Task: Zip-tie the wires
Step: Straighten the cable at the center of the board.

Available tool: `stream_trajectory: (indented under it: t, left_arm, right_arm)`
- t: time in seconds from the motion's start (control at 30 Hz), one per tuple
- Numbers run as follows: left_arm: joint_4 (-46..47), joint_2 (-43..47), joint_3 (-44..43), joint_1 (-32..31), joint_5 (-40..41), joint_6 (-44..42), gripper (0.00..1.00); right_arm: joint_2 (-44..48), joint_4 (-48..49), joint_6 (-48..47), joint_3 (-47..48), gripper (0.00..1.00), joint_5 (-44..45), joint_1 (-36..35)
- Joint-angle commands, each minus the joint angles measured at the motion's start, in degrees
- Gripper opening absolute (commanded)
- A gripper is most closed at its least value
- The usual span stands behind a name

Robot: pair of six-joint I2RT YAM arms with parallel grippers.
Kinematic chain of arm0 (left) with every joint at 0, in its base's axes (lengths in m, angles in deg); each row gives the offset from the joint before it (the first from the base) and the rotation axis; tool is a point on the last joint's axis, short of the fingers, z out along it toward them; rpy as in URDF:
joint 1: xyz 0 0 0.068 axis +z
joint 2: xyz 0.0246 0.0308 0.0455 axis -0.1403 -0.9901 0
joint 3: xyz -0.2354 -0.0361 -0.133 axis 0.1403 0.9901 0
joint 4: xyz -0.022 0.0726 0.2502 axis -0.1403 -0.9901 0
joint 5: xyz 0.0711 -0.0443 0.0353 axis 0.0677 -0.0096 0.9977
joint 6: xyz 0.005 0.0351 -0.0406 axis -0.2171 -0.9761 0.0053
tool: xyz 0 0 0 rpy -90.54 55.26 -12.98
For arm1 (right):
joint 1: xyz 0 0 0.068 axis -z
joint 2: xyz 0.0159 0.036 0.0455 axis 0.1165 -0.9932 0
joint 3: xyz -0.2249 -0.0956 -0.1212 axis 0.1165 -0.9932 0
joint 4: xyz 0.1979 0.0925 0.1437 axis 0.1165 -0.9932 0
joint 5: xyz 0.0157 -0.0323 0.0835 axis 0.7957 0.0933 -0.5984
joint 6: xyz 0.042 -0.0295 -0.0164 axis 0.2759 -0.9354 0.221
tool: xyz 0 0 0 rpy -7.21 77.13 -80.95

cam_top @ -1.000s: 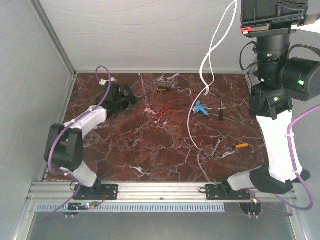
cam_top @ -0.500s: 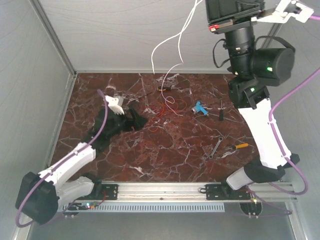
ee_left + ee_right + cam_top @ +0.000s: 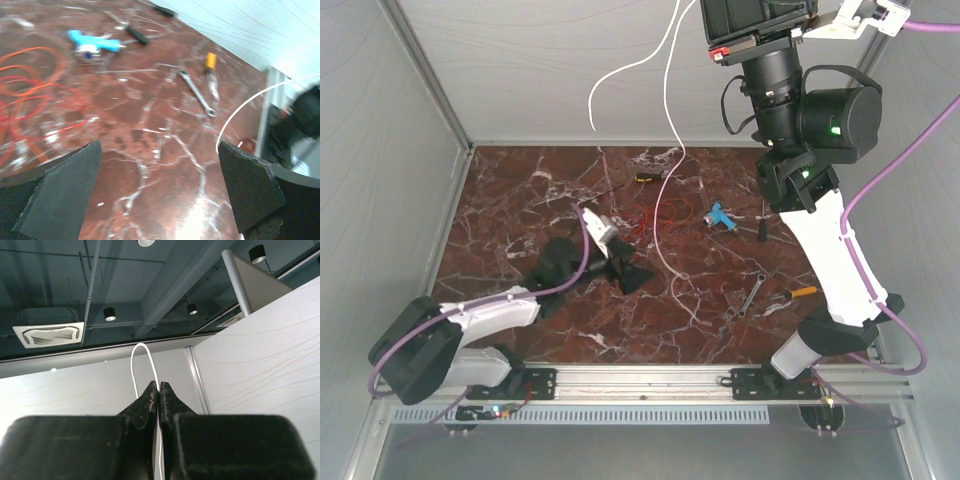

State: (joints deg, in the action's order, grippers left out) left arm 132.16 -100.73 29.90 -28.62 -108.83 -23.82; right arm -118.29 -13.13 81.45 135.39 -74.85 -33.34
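I am pinching the white wire (image 3: 134,357) high in my right gripper (image 3: 159,388) to hang it free, while my left gripper (image 3: 159,155) is hovering, jaws spread, by the red wires (image 3: 25,75).

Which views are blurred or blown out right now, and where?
Left wrist: motion-smeared all over, red wires and wrench soft, white glare on the table at bottom centre. Right wrist: the right gripper is a dark silhouette, shut on the white wire, which reads crisp against the pale wall. Top external: sharp, evenly lit, no strong glare.
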Motion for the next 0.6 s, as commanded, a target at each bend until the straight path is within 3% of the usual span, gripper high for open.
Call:
stream_trajectory:
  t: [0.0, 0.13, 0.23, 0.27, 0.3, 0.33, 0.43, 0.47, 0.57]
  left_arm:
    - [11.3, -2.8, -3.9, -6.7, -10.6, -6.0, 1.0]
    - [15.5, -6.7, -5.1, -8.9, -16.1, -2.4, 1.0]
    - [13.1, -10.7, -9.0, -12.3, -12.0, -4.2, 0.98]
    - [11.7, -11.9, -10.3, -13.1, -9.7, -5.0, 0.93]
    - [12.8, -13.4, -11.0, -13.5, -8.2, -4.9, 0.81]
    - [14.8, -14.7, -11.2, -13.6, -7.6, -4.0, 0.61]
    - [16.1, -16.5, -12.2, -13.7, -10.5, -2.6, 0.28]
    - [15.9, -16.6, -12.3, -13.6, -10.8, -2.4, 0.0]
    - [16.3, -15.0, -10.4, -13.6, -8.5, -2.4, 0.0]
  right_arm:
    - [1.9, 0.4, -1.4, 1.8, 0.0, 1.5, -0.7]
    - [3.7, 0.5, -0.8, 0.5, 0.0, 1.5, -0.8]
    - [5.1, 1.8, 0.6, -1.7, 0.0, 1.4, -0.8]
    - [5.5, 2.1, 0.9, -2.1, 0.0, 1.4, -0.8]
    - [5.8, 2.2, 1.3, -2.3, 0.0, 1.5, -0.8]
    - [6.1, 2.4, 1.7, -2.3, 0.0, 1.5, -0.8]
    - [6.7, 2.5, 1.3, -2.0, 0.0, 1.2, -0.8]
    - [6.8, 2.1, 0.8, -1.8, 0.0, 1.1, -0.8]
    - [8.0, 1.5, -1.0, -2.7, 0.0, 1.9, -0.8]
